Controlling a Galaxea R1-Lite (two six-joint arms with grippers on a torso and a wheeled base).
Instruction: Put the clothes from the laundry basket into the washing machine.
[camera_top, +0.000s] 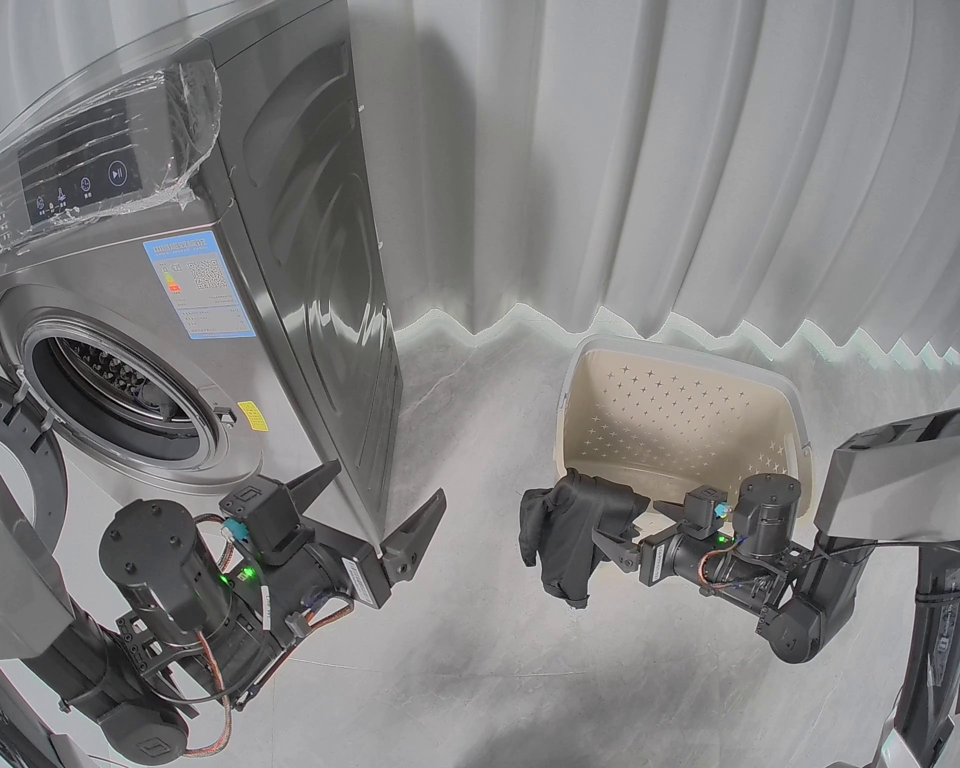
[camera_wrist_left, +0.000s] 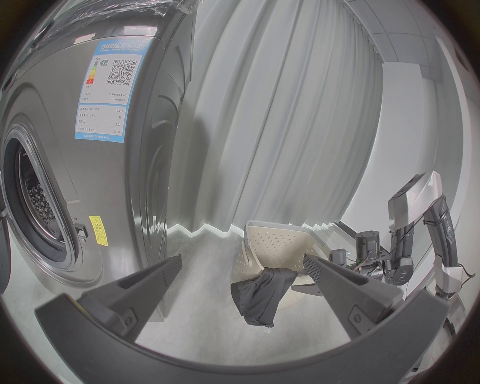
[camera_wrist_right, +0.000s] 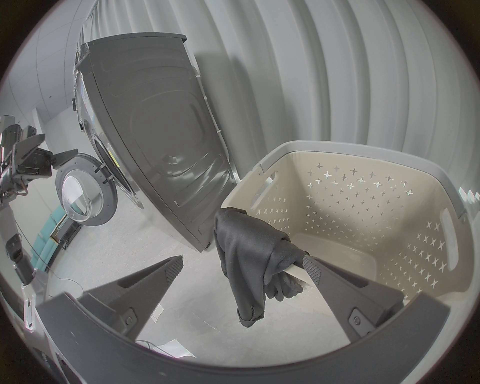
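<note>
A dark grey garment (camera_top: 565, 535) hangs over the rim at the near left corner of the beige laundry basket (camera_top: 690, 352). It is between the fingers of my right gripper (camera_top: 625, 525), whose jaws stand wide apart. In the right wrist view the garment (camera_wrist_right: 250, 260) droops from the basket's rim, with the basket (camera_wrist_right: 350, 147) showing no other clothes inside. The silver washing machine (camera_top: 200, 300) stands at the left with its round drum opening (camera_top: 120, 400) uncovered. My left gripper (camera_top: 385, 490) is open and holds nothing, low by the machine's front right corner.
The machine's round door (camera_top: 30, 470) is swung open at the far left. White curtains (camera_top: 650, 150) hang behind the machine and basket. Bare grey floor (camera_top: 470, 640) lies between the two. Scraps of paper (camera_wrist_right: 170, 347) lie on the floor below the right gripper.
</note>
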